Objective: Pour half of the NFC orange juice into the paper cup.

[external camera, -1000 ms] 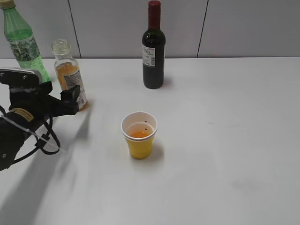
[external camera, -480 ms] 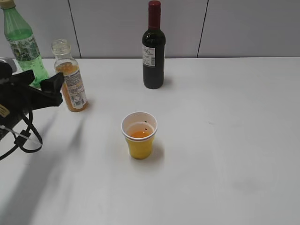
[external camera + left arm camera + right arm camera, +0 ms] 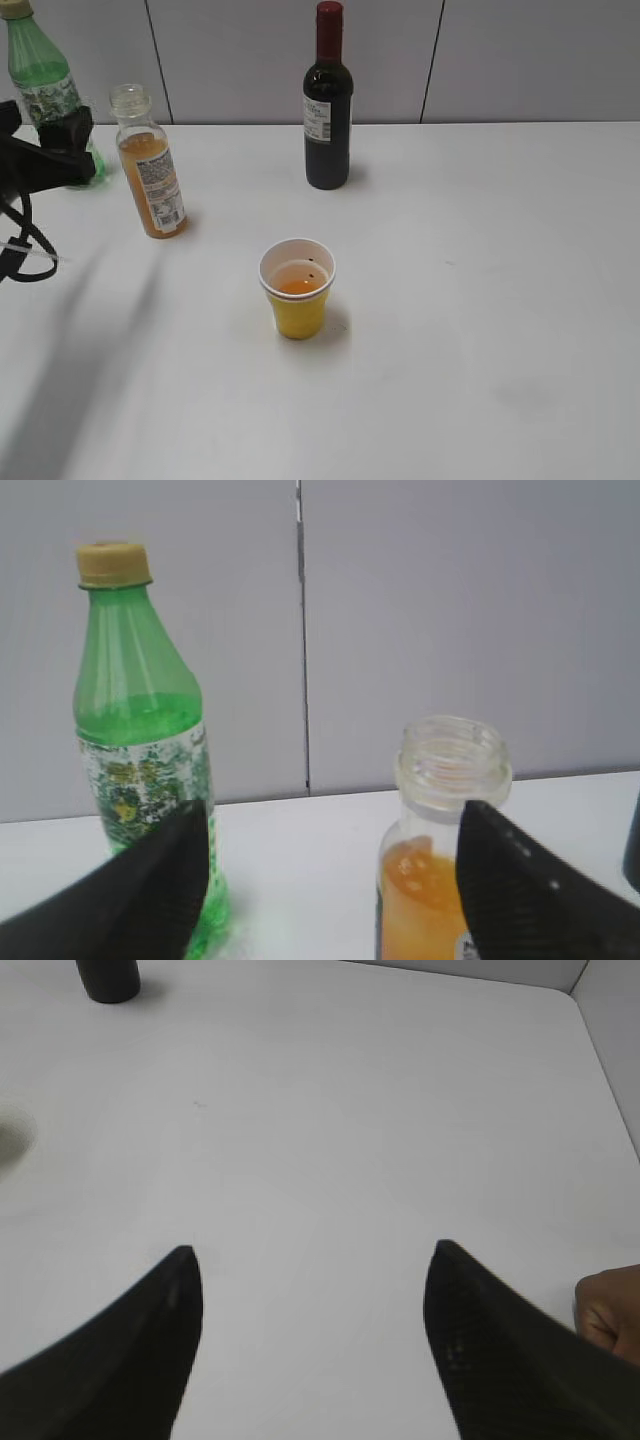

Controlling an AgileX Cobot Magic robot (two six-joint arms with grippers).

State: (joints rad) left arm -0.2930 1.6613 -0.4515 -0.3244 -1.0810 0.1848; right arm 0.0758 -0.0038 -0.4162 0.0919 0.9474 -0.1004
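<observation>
The NFC orange juice bottle (image 3: 150, 170) stands upright and uncapped at the back left of the white table, partly filled. It also shows in the left wrist view (image 3: 440, 860). The yellow paper cup (image 3: 297, 290) stands mid-table with orange juice inside. My left gripper (image 3: 70, 150) is open and empty, left of the bottle and apart from it; in the left wrist view (image 3: 335, 825) its fingers frame the gap between the green bottle and the juice bottle. My right gripper (image 3: 310, 1260) is open and empty above bare table; it is out of the exterior view.
A green soda bottle (image 3: 40, 85) with a yellow cap stands at the back left behind my left gripper, also in the left wrist view (image 3: 140, 740). A dark wine bottle (image 3: 328, 110) stands at the back centre. A grey panelled wall runs behind the table.
My left gripper has drawn back up and to the left, away from the juice bottle, which stays standing. The cup has not moved.
</observation>
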